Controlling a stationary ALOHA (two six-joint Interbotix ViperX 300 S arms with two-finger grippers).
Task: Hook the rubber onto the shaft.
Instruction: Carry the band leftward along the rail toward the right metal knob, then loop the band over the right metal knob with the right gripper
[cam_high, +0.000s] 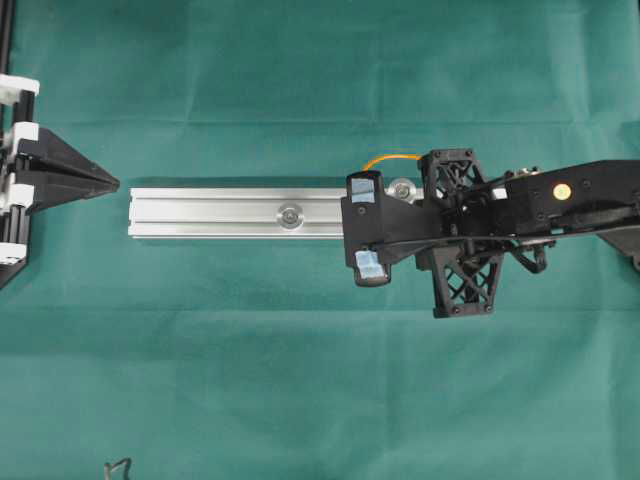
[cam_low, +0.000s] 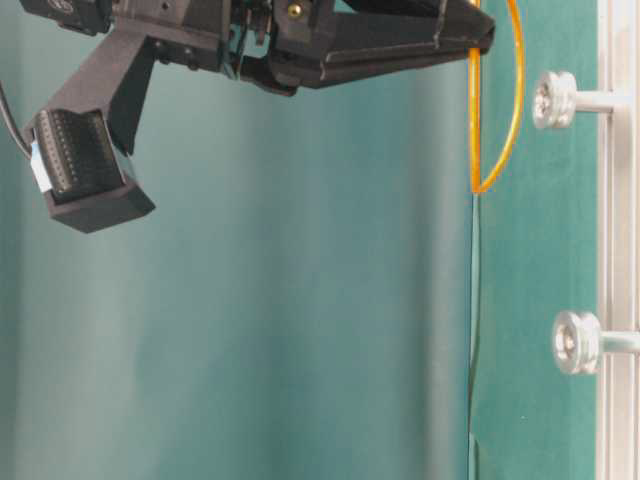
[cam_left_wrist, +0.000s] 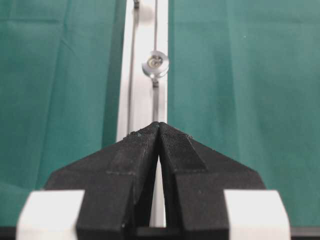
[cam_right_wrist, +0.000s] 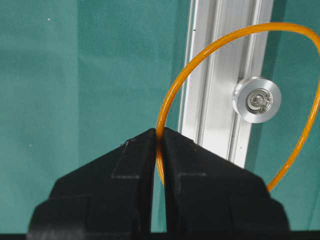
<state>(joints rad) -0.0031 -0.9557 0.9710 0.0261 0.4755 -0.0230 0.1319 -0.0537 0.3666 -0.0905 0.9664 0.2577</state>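
Observation:
The rubber (cam_right_wrist: 200, 55), a thin orange loop, is pinched at one side between the tips of my right gripper (cam_right_wrist: 159, 131), which is shut on it. In the right wrist view the loop rings the nearer shaft (cam_right_wrist: 256, 99), a silver round-headed post on the silver rail (cam_high: 210, 213). From table level the rubber (cam_low: 512, 110) hangs apart from that shaft's head (cam_low: 555, 100), not touching it. A second shaft (cam_high: 290, 214) stands mid-rail. My left gripper (cam_high: 110, 184) is shut and empty, just off the rail's left end, pointing along it.
Green cloth covers the table. The right arm and its wrist camera (cam_high: 365, 230) hang over the rail's right end. The left arm's gripper end shows at the far left edge. A small dark object (cam_high: 118, 468) lies at the bottom left.

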